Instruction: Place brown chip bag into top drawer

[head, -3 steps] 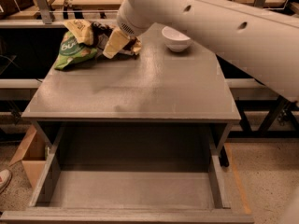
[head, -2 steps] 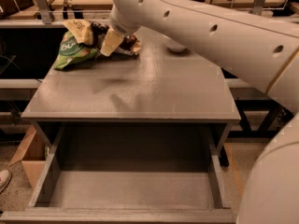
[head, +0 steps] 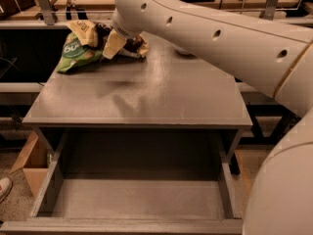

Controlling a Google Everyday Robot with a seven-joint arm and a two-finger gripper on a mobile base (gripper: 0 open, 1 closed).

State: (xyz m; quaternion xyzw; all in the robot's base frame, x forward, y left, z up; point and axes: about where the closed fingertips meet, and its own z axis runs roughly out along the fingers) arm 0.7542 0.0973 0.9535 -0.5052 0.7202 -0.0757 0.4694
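At the back-left corner of the worktop (head: 146, 92) lies a green chip bag (head: 73, 58). Touching it on the right is the brown chip bag (head: 133, 44), crumpled dark foil with tan-yellow ends. Its long axis runs left to right along the back edge. The hand (head: 113, 44) is down over the bag's middle; I cannot tell whether it grips. Below the front edge, the top drawer (head: 137, 199) stands pulled out, without the bag.

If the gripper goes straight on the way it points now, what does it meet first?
Probably the brown chip bag, right at the gripper, at the back of the cabinet top; depth is unclear.
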